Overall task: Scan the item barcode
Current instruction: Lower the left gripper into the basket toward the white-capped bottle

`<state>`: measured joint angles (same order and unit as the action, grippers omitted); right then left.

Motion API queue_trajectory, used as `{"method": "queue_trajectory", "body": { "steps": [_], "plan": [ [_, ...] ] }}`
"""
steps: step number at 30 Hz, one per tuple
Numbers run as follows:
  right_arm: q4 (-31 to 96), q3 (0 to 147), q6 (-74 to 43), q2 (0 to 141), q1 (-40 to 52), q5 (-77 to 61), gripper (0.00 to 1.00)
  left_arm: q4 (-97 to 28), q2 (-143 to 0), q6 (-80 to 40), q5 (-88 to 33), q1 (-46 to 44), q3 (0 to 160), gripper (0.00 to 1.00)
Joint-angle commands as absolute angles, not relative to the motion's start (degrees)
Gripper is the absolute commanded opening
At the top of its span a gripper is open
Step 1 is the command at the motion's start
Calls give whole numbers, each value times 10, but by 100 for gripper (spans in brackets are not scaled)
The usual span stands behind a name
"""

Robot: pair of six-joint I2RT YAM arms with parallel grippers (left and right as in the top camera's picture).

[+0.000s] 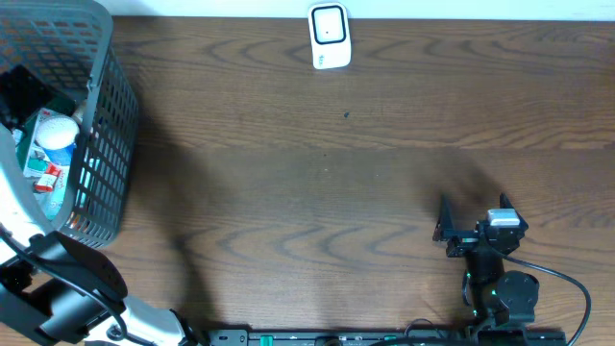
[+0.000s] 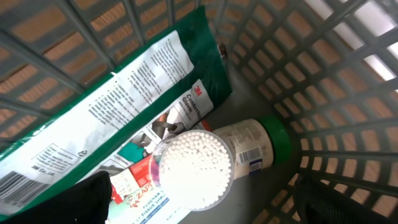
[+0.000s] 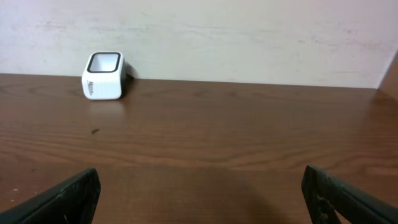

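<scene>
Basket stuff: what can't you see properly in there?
1. Overhead: the picture's left edge cuts off part of the basket and what lies inside.
2. Left wrist: the cotton swab tub covers most of the red-and-white box.
3. Left wrist: the green 3M package runs off the left edge, cutting its barcode.
4. Left wrist: the green-capped bottle has print too small to read.

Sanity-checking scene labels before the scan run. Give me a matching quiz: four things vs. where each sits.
Things:
1 scanner
2 basket
3 green-capped bottle
4 right gripper

Places:
A lying on the basket floor
B far edge of the table, middle
C left end of the table
D near edge, right side, jaws open

Pairs: 1-B, 2-C, 3-A, 4-D
</scene>
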<state>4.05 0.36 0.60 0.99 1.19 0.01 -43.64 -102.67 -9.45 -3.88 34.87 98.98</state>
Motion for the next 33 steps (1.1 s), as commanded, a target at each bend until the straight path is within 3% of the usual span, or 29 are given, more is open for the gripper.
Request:
{"method": "queue_trajectory", "body": {
  "steps": [1, 33],
  "plan": [
    [43, 3, 0, 8, 8, 6, 99, -436, -1047, -104, -29, 351, 983, 94],
    [43, 3, 0, 8, 8, 6, 99, -439, -1074, -104, -29, 351, 977, 94]
  ]
}}
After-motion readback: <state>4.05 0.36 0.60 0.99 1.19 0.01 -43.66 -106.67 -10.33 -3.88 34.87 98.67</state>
